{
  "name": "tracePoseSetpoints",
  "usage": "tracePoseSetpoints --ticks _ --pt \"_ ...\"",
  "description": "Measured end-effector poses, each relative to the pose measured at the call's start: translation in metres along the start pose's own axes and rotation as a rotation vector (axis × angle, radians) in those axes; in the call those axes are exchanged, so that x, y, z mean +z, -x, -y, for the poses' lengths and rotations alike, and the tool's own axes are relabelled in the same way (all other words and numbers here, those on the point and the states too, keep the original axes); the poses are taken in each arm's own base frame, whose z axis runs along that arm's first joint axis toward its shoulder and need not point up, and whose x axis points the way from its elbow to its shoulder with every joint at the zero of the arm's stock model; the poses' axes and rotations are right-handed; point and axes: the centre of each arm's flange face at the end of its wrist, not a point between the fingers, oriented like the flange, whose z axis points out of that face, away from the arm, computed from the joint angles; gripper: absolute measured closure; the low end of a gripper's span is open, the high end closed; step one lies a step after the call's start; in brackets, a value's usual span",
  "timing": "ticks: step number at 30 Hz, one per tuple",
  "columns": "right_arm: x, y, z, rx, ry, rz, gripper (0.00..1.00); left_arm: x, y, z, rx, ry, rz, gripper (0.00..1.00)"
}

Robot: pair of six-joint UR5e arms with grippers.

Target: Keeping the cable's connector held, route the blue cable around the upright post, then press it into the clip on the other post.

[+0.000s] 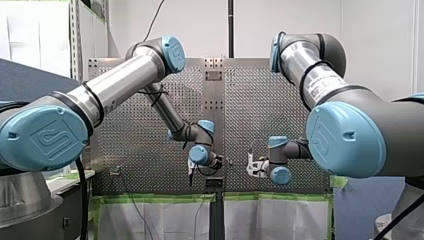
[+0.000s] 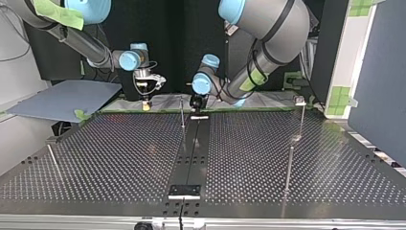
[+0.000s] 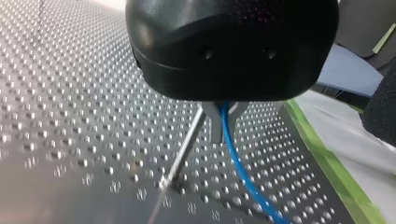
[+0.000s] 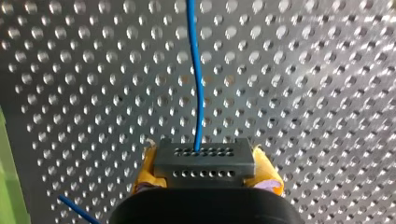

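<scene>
My right gripper (image 4: 206,174) is shut on a black connector (image 4: 204,157) with rows of small holes, held between yellow pads (image 4: 144,173). The blue cable (image 4: 196,84) leaves the connector's face and runs ahead over the perforated plate. My left gripper (image 3: 220,136) has its thin metal fingers (image 3: 215,122) shut on the blue cable (image 3: 243,179), which hangs down to the plate. A thin upright post (image 3: 183,150) stands close beside those fingers. In the top view this post (image 2: 182,113) rises between my right gripper (image 2: 146,104) and my left gripper (image 2: 197,108), nearer the left one.
A taller post (image 2: 302,117) with a small fitting on top stands at the top view's right, another post (image 2: 289,167) nearer the camera, and a leaning rod (image 2: 53,162) at the left. A black strip (image 2: 191,151) runs down the table's middle. A grey-blue board (image 2: 62,98) lies beyond the far-left edge.
</scene>
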Motion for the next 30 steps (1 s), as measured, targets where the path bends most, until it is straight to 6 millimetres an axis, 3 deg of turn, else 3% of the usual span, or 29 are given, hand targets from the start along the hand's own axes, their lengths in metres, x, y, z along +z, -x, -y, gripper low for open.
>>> tracePoseSetpoints --ticks 8,17,30 --pt "0.004 0.0 -0.022 0.002 0.032 0.006 1.0 0.014 -0.015 -0.009 -0.01 -0.007 -0.009 1.0" --pt "0.009 -0.003 -0.038 0.022 0.058 -0.005 1.0 0.021 -0.011 -0.026 -0.027 -0.002 -0.014 1.0" --pt "0.012 -0.003 -0.062 0.029 0.11 -0.008 1.0 0.019 -0.009 -0.058 0.024 0.136 -0.08 1.0"
